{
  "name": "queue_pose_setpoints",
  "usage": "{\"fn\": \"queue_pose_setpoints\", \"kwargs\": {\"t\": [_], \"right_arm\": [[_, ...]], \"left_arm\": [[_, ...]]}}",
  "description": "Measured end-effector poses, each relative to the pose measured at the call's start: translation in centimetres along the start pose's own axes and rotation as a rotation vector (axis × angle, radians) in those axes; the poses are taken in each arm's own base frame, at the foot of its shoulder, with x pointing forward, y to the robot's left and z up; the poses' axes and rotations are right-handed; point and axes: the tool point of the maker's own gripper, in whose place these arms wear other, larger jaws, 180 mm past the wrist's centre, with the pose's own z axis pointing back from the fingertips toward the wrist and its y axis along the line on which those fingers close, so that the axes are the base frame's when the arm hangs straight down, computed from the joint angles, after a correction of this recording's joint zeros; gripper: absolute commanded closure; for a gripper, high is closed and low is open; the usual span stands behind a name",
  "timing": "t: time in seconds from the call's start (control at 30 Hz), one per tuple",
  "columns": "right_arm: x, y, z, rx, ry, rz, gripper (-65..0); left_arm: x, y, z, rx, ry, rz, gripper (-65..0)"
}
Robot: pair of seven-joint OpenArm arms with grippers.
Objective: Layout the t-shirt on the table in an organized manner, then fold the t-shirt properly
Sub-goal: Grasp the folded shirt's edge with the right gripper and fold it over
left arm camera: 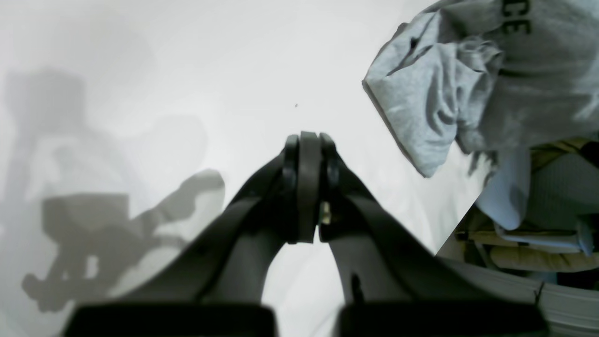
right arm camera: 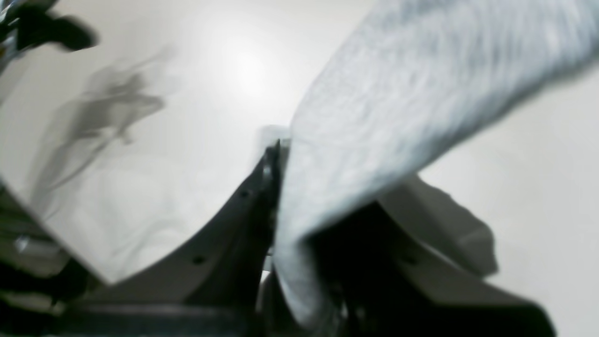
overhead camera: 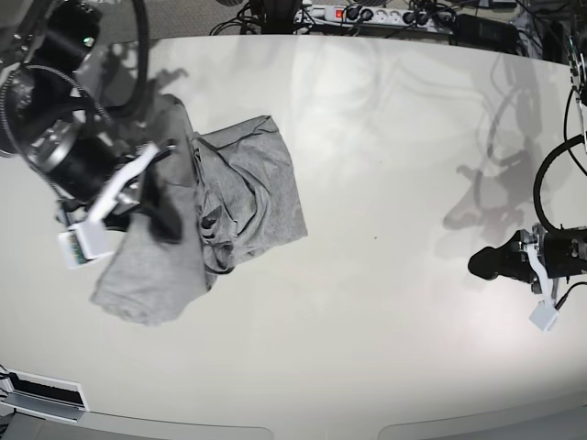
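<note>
The heather grey t-shirt (overhead camera: pixel 252 188) lies crumpled on the left part of the off-white table (overhead camera: pixel 367 137). My right gripper (overhead camera: pixel 165 218) is at the shirt's left side, shut on a fold of its grey fabric (right arm camera: pixel 398 107), which drapes over the right finger in the right wrist view; the left finger (right arm camera: pixel 269 173) shows beside it. My left gripper (overhead camera: pixel 481 264) is shut and empty over bare table at the right, far from the shirt. In the left wrist view its shut fingertips (left arm camera: pixel 309 140) point at bare table, and the bunched shirt (left arm camera: pixel 440 93) with black letters lies to the upper right.
Cables and a power strip (overhead camera: pixel 367 14) run along the table's far edge. The table's curved edge (left arm camera: pixel 461 224) shows in the left wrist view, with furniture (left arm camera: pixel 538 220) beyond it. The front edge (overhead camera: pixel 293 423) is near the bottom of the base view.
</note>
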Motion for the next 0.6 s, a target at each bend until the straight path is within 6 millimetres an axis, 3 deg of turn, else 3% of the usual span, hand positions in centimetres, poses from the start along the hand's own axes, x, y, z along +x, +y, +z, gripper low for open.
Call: {"fn": "queue_pose_setpoints", "kwargs": {"t": [0.2, 0.23, 0.3, 0.37, 0.4, 0.5, 0.6], "right_arm": [[-1.2, 6.9, -4.2, 0.238, 0.042, 0.034, 0.0], [-1.7, 8.1, -4.8, 0.281, 0.056, 0.036, -3.0], [-2.2, 10.5, -5.8, 0.361, 0.075, 0.046, -19.9], [-1.0, 12.9, -6.3, 0.438, 0.03, 0.075, -37.5], [0.2, 13.8, -6.4, 0.469, -0.008, 0.091, -43.1], [3.0, 14.3, -6.9, 0.491, -0.072, 0.155, -45.6], [4.1, 12.9, -7.5, 0.44, -0.063, 0.229, -44.8]], "left_arm": [[0.4, -0.4, 0.0, -0.024, -0.024, 0.008, 0.0], [0.5, -0.5, 0.0, -0.026, -0.026, 0.008, 0.0], [0.7, -0.7, 0.0, -0.039, -0.039, 0.012, 0.0], [0.8, -0.8, 0.0, -0.044, -0.044, 0.014, 0.0], [1.0, -1.0, 0.1, -0.058, -0.054, 0.019, 0.0], [1.5, -1.8, 0.2, -0.1, -0.084, 0.031, 0.0], [1.2, -2.4, 0.2, -0.134, -0.063, 0.037, 0.0]]}}
